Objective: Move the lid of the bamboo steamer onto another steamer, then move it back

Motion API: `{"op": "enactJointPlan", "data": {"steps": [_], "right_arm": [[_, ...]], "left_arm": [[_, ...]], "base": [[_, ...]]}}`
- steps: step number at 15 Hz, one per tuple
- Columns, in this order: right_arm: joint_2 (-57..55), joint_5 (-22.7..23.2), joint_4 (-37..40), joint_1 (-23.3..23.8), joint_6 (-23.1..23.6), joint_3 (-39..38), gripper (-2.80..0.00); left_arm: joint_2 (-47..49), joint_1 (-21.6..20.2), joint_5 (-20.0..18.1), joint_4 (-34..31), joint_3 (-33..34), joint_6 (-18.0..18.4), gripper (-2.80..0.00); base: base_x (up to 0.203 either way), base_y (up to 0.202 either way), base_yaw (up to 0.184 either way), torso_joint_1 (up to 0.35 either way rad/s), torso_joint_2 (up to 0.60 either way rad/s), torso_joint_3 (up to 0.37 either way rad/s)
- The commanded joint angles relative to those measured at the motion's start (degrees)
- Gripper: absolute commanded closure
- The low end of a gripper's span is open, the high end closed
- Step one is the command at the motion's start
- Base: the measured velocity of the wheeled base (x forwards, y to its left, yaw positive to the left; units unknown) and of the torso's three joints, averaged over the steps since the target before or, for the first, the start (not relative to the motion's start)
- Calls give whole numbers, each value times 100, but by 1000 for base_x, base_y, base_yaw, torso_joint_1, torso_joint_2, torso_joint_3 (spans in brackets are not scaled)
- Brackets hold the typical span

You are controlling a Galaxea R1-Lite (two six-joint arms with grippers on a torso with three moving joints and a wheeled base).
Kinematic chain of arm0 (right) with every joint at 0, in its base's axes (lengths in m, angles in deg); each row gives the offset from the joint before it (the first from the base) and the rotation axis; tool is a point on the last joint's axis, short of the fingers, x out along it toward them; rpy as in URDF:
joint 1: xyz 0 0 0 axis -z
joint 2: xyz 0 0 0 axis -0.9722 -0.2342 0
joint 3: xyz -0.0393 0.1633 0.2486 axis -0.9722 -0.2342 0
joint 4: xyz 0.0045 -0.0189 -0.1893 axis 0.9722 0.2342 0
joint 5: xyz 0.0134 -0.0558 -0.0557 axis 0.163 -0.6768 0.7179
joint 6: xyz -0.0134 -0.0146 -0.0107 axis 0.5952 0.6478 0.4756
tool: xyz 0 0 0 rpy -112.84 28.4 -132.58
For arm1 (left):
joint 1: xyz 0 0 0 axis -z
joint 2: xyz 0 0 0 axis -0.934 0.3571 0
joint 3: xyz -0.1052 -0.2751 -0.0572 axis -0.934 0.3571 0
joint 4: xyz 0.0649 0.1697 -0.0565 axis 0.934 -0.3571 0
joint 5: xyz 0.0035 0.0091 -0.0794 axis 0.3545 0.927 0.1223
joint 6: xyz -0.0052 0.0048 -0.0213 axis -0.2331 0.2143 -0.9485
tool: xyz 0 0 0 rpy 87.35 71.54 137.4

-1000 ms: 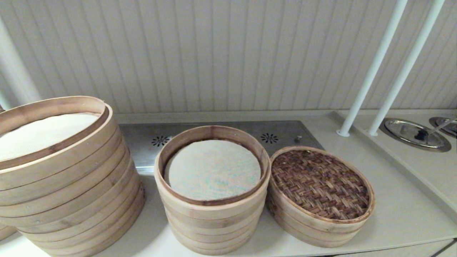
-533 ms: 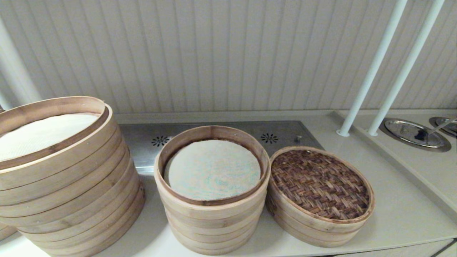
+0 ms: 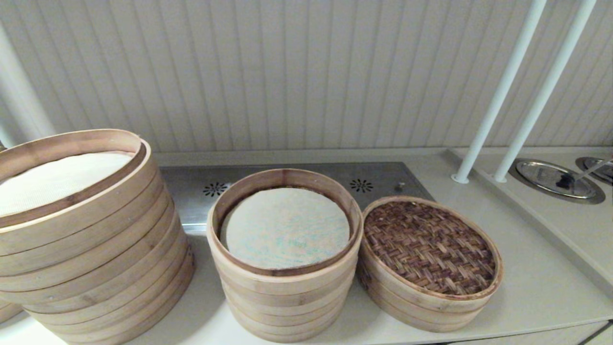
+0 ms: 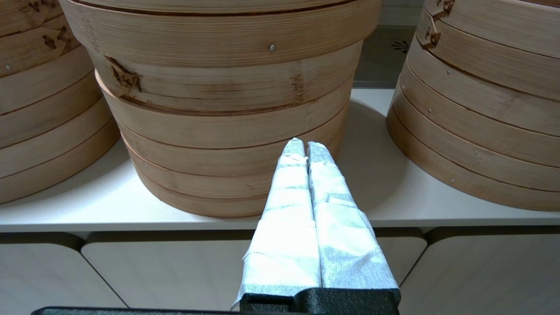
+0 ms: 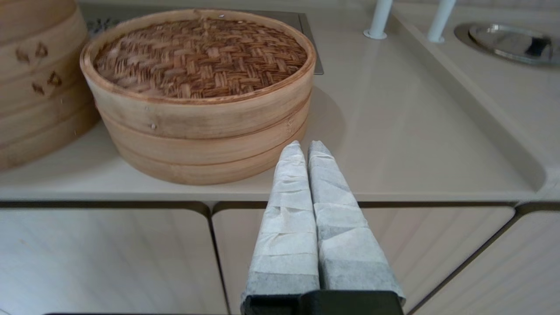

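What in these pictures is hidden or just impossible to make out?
- Head view: neither arm shows, both lie below the frame.
- What is under the bamboo steamer lid: its woven top covers the baskets beneath.
- The middle steamer: the liner hides its floor.
- The big stack: cut off by the left edge.
- Wrist views: the left gripper and right gripper show only wrapped, closed fingers; the arms lie behind the cameras.

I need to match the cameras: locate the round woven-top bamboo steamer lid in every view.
Head view: round dark-brown woven bamboo steamer lid, right of centre on a low basket.
Left wrist view: not in it.
Right wrist view: lid upper left, beyond the shut right gripper.
Shared landmark: mid-sized pale bamboo ring stack beside it.
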Motion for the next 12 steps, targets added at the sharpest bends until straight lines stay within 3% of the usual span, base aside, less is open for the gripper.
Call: {"op": "enactJointPlan", "data": {"steps": [1, 12], "right_arm": [[-10, -42, 7, -2, -144, -22, 0], [-11, -44, 7, 16, -175, -30, 0]], "left_arm": [[-1, 0, -2, 2, 0, -1, 0], [-1, 0, 3, 2, 0, 2, 0]], "base": [[0, 0, 0, 0, 0, 0], [0, 0, 0, 0, 0, 0]]}}
